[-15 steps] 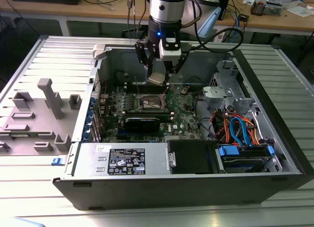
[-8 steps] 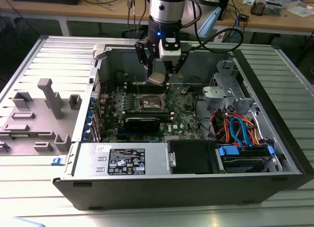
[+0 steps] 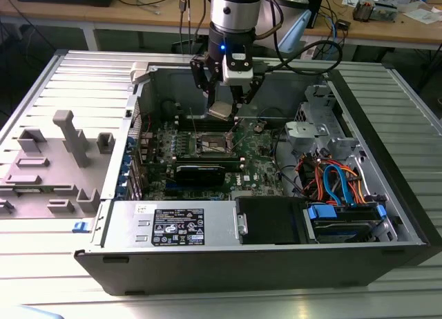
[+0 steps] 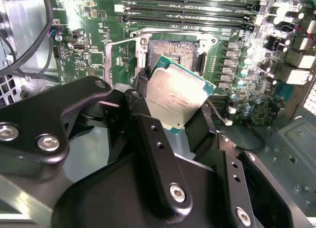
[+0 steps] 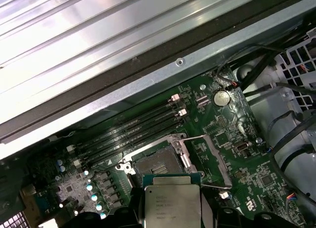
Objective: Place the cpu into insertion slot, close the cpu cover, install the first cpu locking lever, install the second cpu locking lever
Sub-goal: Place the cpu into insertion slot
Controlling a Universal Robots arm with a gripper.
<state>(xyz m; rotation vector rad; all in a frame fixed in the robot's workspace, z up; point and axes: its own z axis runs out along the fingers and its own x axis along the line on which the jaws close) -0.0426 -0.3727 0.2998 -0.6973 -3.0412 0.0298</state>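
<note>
**Exterior view.** The black 2-fingered claw (image 3: 224, 103) hangs inside the open dark-grey metal computer case (image 3: 242, 271), which lies on the ribbed metal bench (image 3: 41, 277). The claw is closed on the small flat square silvery-tan cpu (image 3: 220, 112). The chip is in the air, above the small dark-rimmed square insertion slot (image 3: 212, 146) in the green motherboard (image 3: 200, 174), and clear of it.

**Second wrist view.** The claw (image 4: 170, 109) pinches the cpu (image 4: 177, 97) by 2 opposite edges between its black fingers (image 4: 148, 134). The insertion slot (image 4: 175, 53) lies open just past the chip's far corner, its contact field bare. The chip's edges look turned against the slot's rim, with a corner aimed at the slot rather than a side. Lowered like this, it would likely ride up on the rim or drag a corner over the contacts and bend them.

**First wrist view.** The cpu (image 5: 171, 203) sits short of the insertion slot (image 5: 155, 164), on the side away from the long black memory slots (image 5: 133, 124). Again the slot looks skewed against the chip. The grip covers only thin edges, so a knock on the rim could tip or shift the chip in the claw. A chip let go while tilted would probably sit crooked in the slot and keep the cover from closing.
</note>
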